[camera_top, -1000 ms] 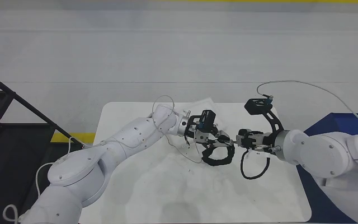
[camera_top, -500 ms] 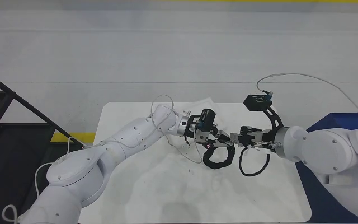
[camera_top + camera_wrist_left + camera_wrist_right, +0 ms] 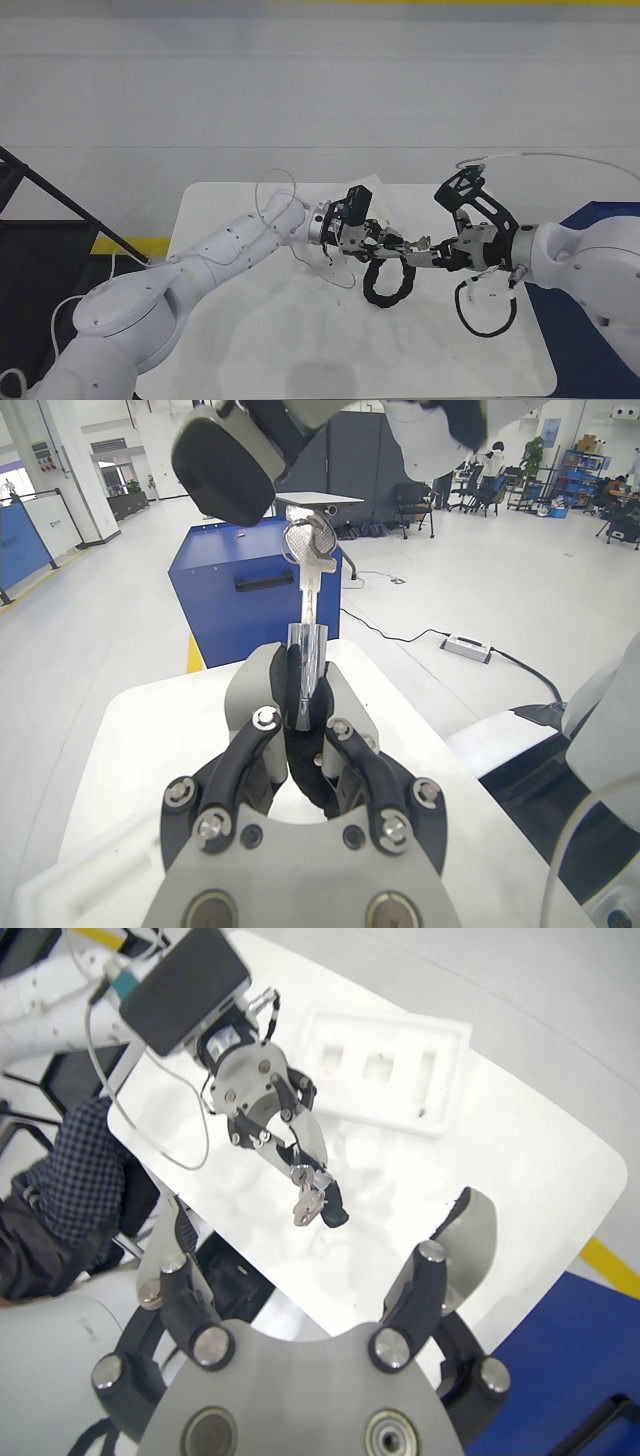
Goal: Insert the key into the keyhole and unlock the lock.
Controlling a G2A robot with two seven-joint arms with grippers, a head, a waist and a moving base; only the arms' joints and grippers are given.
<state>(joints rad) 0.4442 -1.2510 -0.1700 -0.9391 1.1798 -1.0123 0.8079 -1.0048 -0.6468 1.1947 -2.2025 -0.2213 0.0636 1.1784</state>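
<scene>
Lock: the chrome cylinder of the black cable lock (image 3: 306,670) is clamped in the left gripper (image 3: 300,682), over the white table (image 3: 525,1153).
Key: the flat silver key (image 3: 311,565) is lodged in the keyhole — its bow ungripped.
Right gripper (image 3: 322,1213): fingers spread wide, nothing held.
Axis: key and cylinder are aligned, pointed at the right gripper — the bow is judged nearest it.
</scene>
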